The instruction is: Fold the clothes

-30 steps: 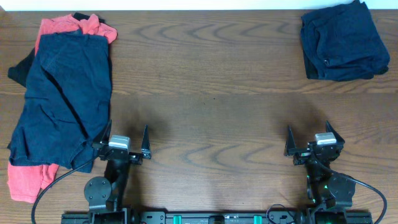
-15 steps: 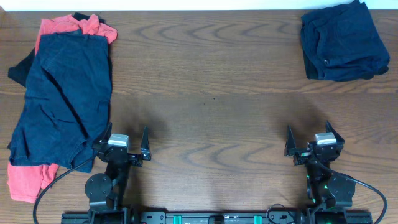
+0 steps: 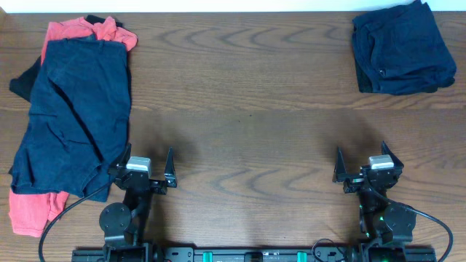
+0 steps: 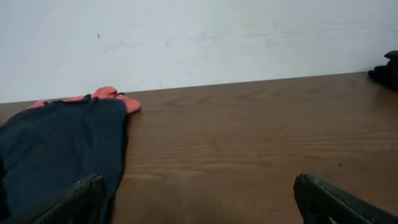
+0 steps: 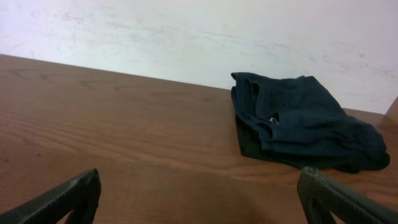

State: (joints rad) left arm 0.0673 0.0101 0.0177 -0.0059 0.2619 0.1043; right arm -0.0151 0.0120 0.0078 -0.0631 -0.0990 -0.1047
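A pile of unfolded clothes lies at the table's left: a dark navy piece [image 3: 73,116] on top, coral-red ones [image 3: 80,30] showing at the far and near ends [image 3: 29,211], a black edge [image 3: 22,81] at the left. The navy piece also shows in the left wrist view [image 4: 56,143]. A folded dark navy stack [image 3: 400,47] sits at the far right, also in the right wrist view [image 5: 298,121]. My left gripper [image 3: 145,164] is open and empty beside the pile's near right edge. My right gripper [image 3: 360,161] is open and empty near the front edge.
The wooden table [image 3: 247,109] stretches between the pile and the stack. A white wall [image 4: 199,37] runs behind its far edge. Arm bases and cables sit at the front edge [image 3: 116,225].
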